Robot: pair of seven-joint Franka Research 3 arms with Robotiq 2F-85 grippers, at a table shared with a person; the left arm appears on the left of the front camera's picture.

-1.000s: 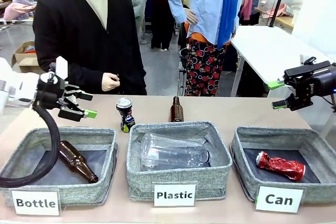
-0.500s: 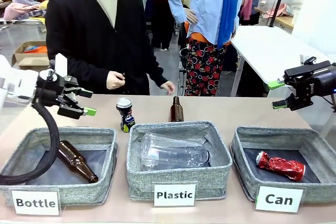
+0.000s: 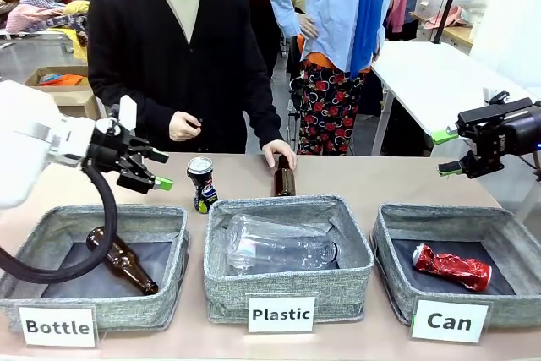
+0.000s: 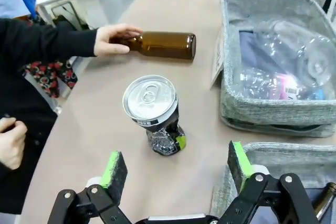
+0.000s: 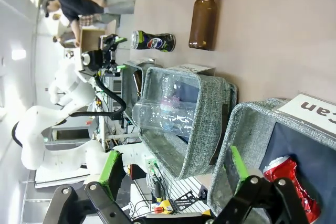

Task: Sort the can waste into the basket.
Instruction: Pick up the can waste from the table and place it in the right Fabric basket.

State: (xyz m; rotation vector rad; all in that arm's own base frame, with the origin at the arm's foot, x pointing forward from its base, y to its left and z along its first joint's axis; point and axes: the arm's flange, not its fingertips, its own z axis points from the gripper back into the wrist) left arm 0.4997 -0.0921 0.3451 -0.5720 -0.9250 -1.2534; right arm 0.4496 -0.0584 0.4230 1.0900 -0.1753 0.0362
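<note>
Wide open and holding nothing, the left pincer (image 3: 159,170) hangs over the tabletop (image 3: 380,183). Its green pads (image 3: 164,183) point to the black can (image 3: 201,183), which is just to its right. From the left wrist, the left pincer (image 4: 176,165) has the black can (image 4: 152,108) in front of it, in line with the gap between the pads, and it is not touching them. The black can stands up on the tabletop, behind the baskets and not in one. Its silver top faces up and its lower part looks squashed.

Near it lies a brown bottle (image 3: 284,179). A person's hand (image 3: 279,154) rests on top of it.

The right pincer (image 3: 445,152) is wide open too and holds nothing. It hangs high, up above the back of the basket with the "Can" label (image 3: 507,314).

The red can (image 3: 450,266) lies on its side in that basket, all crinkled. From the right wrist, the right pincer (image 5: 173,167) has the red can (image 5: 291,179) low on one side.

The middle basket (image 3: 228,293) says "Plastic" and holds a clear bottle (image 3: 279,247). The basket on the left (image 3: 127,310) says "Bottle" and holds another brown bottle (image 3: 122,259).
</note>
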